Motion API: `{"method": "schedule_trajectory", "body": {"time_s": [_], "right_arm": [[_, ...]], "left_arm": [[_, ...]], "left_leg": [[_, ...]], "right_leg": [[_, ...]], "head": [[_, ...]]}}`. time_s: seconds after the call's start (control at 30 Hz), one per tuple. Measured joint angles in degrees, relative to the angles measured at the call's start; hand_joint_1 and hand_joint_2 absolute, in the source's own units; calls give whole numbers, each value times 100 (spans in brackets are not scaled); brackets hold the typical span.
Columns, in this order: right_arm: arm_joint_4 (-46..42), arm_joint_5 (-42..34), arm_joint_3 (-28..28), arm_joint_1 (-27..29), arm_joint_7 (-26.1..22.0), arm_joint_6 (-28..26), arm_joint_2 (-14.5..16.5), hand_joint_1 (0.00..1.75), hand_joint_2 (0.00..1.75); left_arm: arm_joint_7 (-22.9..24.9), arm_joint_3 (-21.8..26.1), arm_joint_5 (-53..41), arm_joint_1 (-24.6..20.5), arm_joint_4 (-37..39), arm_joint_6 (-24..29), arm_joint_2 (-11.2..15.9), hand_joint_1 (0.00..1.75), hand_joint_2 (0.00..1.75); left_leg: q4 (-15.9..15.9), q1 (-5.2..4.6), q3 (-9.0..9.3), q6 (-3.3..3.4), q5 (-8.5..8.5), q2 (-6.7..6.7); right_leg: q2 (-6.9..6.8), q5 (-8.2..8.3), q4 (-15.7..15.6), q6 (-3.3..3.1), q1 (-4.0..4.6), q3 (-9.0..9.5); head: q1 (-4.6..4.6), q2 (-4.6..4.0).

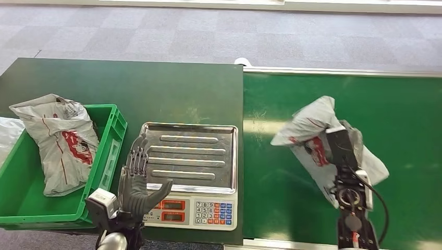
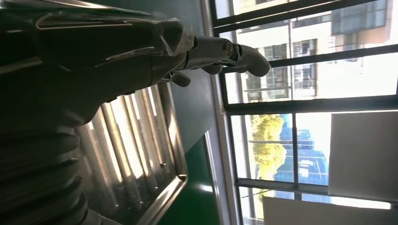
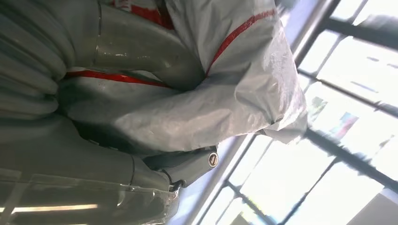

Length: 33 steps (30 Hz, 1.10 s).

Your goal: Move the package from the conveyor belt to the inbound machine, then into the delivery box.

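Observation:
A crumpled white package with red print is lifted over the green conveyor belt, gripped by my right hand. The right wrist view shows the package wrapped in that hand's fingers. My left hand stands open, fingers spread, at the near left corner of the inbound machine, a scale with a ribbed steel tray and keypad. The left wrist view has the left hand above the tray. The green delivery box at left holds another white package.
The scale and box stand on a dark green table that butts against the belt. Grey carpet floor lies beyond. A white bag edge lies left of the box.

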Motion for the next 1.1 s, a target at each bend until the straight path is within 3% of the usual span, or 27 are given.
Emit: {"method": "schedule_trajectory", "body": {"time_s": [0.1, 0.2, 0.43, 0.7, 0.87, 1.1], "right_arm": [[-451, -79, 632, -290, 235, -117, 408, 175, 175], [-693, -102, 863, -425, 237, -121, 581, 175, 175], [-861, -263, 918, -659, 215, 416, 750, 175, 175], [-827, -419, 919, -857, 167, 616, 820, 175, 175], [-209, -889, 1035, -1155, -10, 1291, 888, 175, 175], [1386, -1093, 1477, -1706, -169, 1529, 1127, 175, 175]], "left_arm": [[51, -154, -140, -455, 59, 192, -102, 0, 175], [58, -247, -166, -699, 122, 297, -159, 0, 175], [84, -381, -117, -1102, 228, 329, -228, 0, 175], [109, -440, -80, -1249, 308, 321, -251, 0, 175], [126, -444, -73, -1368, 408, 315, -284, 0, 175], [127, -437, 26, -1601, 517, 524, -293, 0, 175]], "left_leg": [[0, 7, -4, -5, 18, -24], [1, 8, -18, -7, 26, -46], [2, 0, -26, -6, 25, -47], [2, 3, -30, -7, 25, -50], [2, 3, -34, -7, 25, -39], [2, 5, -34, -7, 28, -41]], "right_leg": [[-22, 2, 3, -2, 6, -4], [-45, 3, 5, -2, 7, -2], [-43, 4, 4, 0, 0, -9], [-43, 4, 5, 0, 3, -13], [-38, 5, 5, -1, 3, -16], [-39, 6, 8, -1, 5, -17]], "head": [[-7, 0], [-5, 0], [-5, 0], [-7, 0], [-4, 0], [-6, 0]]}}
